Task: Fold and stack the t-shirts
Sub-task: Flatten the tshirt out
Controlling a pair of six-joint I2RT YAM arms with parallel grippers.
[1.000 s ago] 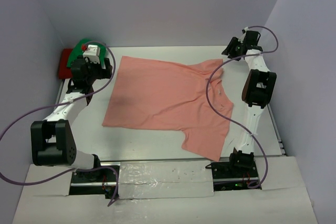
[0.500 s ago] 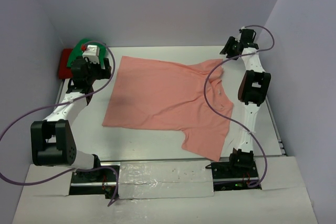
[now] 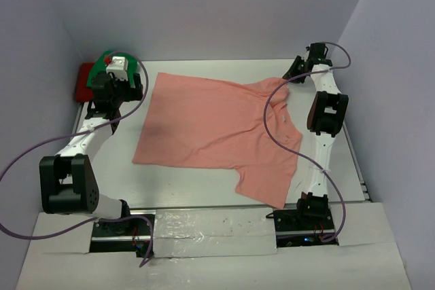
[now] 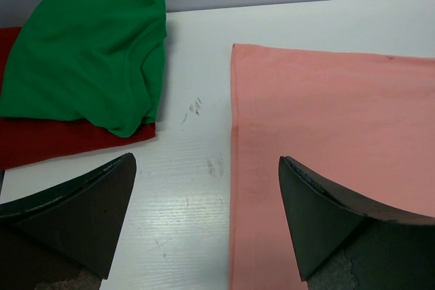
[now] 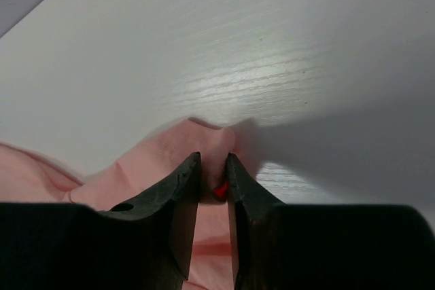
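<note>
Right tool point(image 5: 212, 162) dropped onto salmon-pink t-shirt point(image 3: 211, 123) far sleeve, jaws nearly closed, pinching hem. Shirt flat on desk point(image 3: 204, 185). Left tool point(image 4: 204, 215) wide open, empty, beside shirt's edge. Cloth looks soft, limp, light; grip corners.

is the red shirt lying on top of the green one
No, in the left wrist view the green shirt lies bunched on top of the red shirt, which shows along the green one's lower edge and at its left side.

Right gripper point(image 5: 213, 162) is pinching a raised edge of the pink shirt point(image 5: 153, 164), fingers point(image 5: 178, 195) sitting nearly together with cloth bunching up between them. A small red spot point(image 5: 219, 190) is showing in the gap. The shirt is lying on the white table point(image 5: 272, 45).
</note>
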